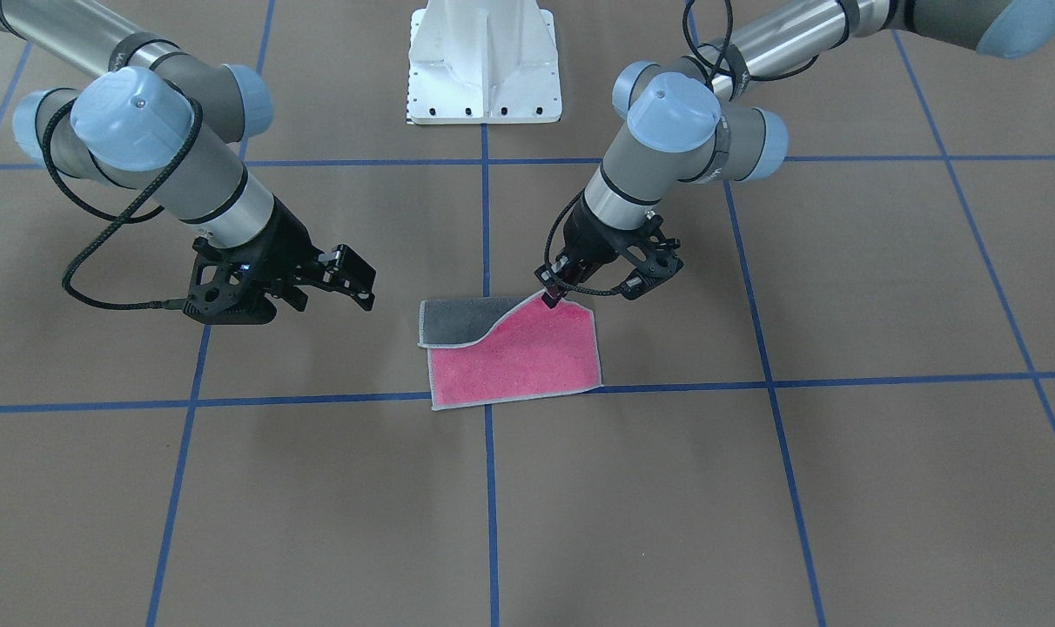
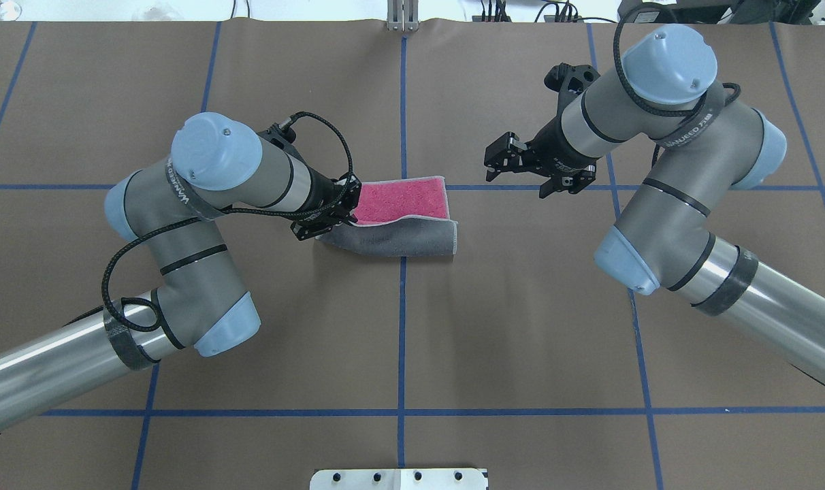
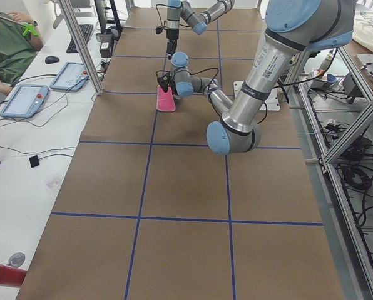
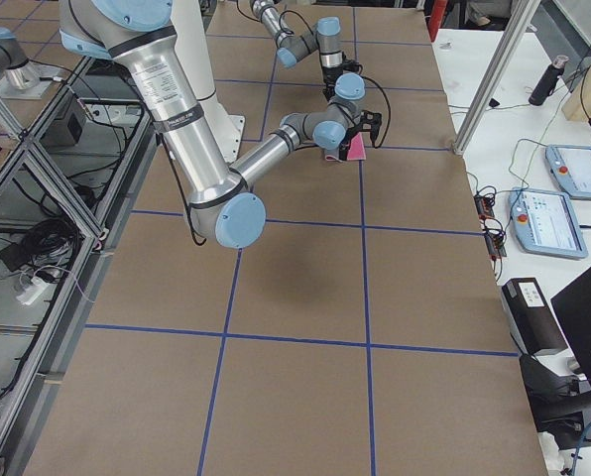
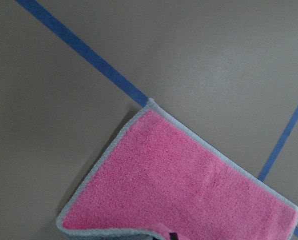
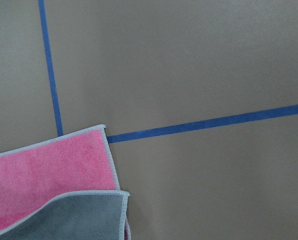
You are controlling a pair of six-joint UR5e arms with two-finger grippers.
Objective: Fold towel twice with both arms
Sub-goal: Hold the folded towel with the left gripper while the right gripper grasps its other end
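The towel (image 2: pixel 402 201) lies at the table's middle, pink face up, with its robot-side edge turned over to show a dark grey strip (image 2: pixel 399 239). My left gripper (image 1: pixel 552 298) is shut on the towel's corner on my left and holds it a little off the table; from overhead its fingers (image 2: pixel 331 219) sit at the grey strip's left end. At my right end the grey flap (image 1: pixel 458 320) rests flat on the pink (image 1: pixel 519 359). My right gripper (image 2: pixel 521 167) hovers open, apart from the towel. Both wrist views catch the towel (image 5: pixel 189 195) (image 6: pixel 49 170).
The white pedestal base (image 1: pixel 484 70) stands behind the towel. Blue tape lines (image 2: pixel 402 327) cross the brown table cover. A person (image 3: pixel 8 44) sits at a side desk with tablets (image 3: pixel 24 100), beyond an aluminium post (image 3: pixel 80 47).
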